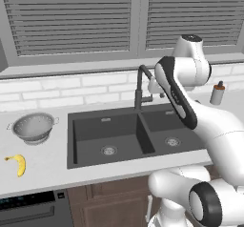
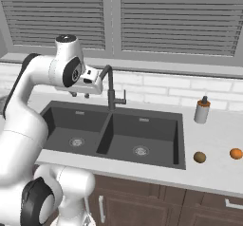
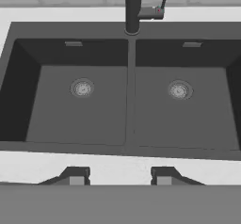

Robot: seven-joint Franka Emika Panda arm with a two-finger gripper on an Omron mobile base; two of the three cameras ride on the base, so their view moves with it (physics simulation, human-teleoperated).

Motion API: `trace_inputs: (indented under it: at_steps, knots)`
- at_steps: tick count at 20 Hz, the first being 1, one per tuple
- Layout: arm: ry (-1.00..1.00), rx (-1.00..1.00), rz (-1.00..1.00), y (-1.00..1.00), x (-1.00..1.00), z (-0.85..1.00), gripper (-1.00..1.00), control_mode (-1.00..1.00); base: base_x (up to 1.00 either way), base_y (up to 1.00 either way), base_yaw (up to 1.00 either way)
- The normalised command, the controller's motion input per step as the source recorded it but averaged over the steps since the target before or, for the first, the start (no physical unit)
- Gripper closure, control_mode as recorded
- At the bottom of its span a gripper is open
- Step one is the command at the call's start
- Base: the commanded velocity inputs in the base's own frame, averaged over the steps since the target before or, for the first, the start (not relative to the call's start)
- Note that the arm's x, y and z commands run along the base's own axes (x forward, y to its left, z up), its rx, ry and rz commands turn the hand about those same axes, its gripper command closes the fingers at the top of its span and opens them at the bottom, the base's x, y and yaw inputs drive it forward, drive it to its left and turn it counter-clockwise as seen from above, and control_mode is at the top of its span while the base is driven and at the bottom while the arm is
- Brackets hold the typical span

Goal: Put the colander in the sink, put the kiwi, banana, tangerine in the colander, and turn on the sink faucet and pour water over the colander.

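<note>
Starting at the left end of the bench (image 1: pixel 47 166), you had the colander (image 1: pixel 32 127) sitting upright near the backsplash, with the banana (image 1: pixel 18 164) lying well in front of it by the bench edge. Neither was touched, so no part of the job looked done. Next came the sink (image 1: pixel 71 145), both basins bare, with the sink faucet (image 1: pixel 141 85) rising behind the divider between them. Your claw (image 3: pixel 120 176) hung above the sink's front edge, looking down over both drains. It held nothing, and its tips stood apart with a moderate gap between them, nowhere near wide enough for the colander's bowl. Right of the sink stood a soap bottle (image 2: pixel 202 110), then the kiwi (image 2: pixel 200 157) and the tangerine (image 2: pixel 236 153), near each other at the front of the bench.

Your risks, as I judged them: the colander was wider than that gap, so you would have needed to take it by the rim or a handle; a pinch on the curved shiny wall could have slipped and sent it off the bench. Swinging left from there, the arm passed close to the faucet and could have knocked its lever. The round fruits could have rolled if nudged off-centre.
</note>
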Motion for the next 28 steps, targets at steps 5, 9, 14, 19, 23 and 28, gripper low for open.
trace_inputs:
  at_steps: [5,9,14,19,23,28]
  knots:
    - [-0.08,-0.01,-0.04,0.54,-0.05,0.0,-1.0,-1.0,0.0,0.0,0.0]
    - [-0.06,0.01,-0.01,0.9,-0.38,-0.02,-1.0,-1.0,0.0,0.0,0.0]
    - [0.01,0.1,-0.07,0.9,-0.14,-0.21,-1.0,-1.0,0.0,0.0,0.0]
    - [0.03,0.13,-0.05,0.74,0.02,-0.33,-1.0,-1.0,0.0,0.0,0.0]
    - [0.0,0.06,-0.05,0.81,0.25,-0.26,-1.0,-1.0,0.0,0.0,0.0]
    - [0.0,0.04,-0.06,0.8,0.32,-0.26,-1.0,-1.0,0.0,0.0,0.0]
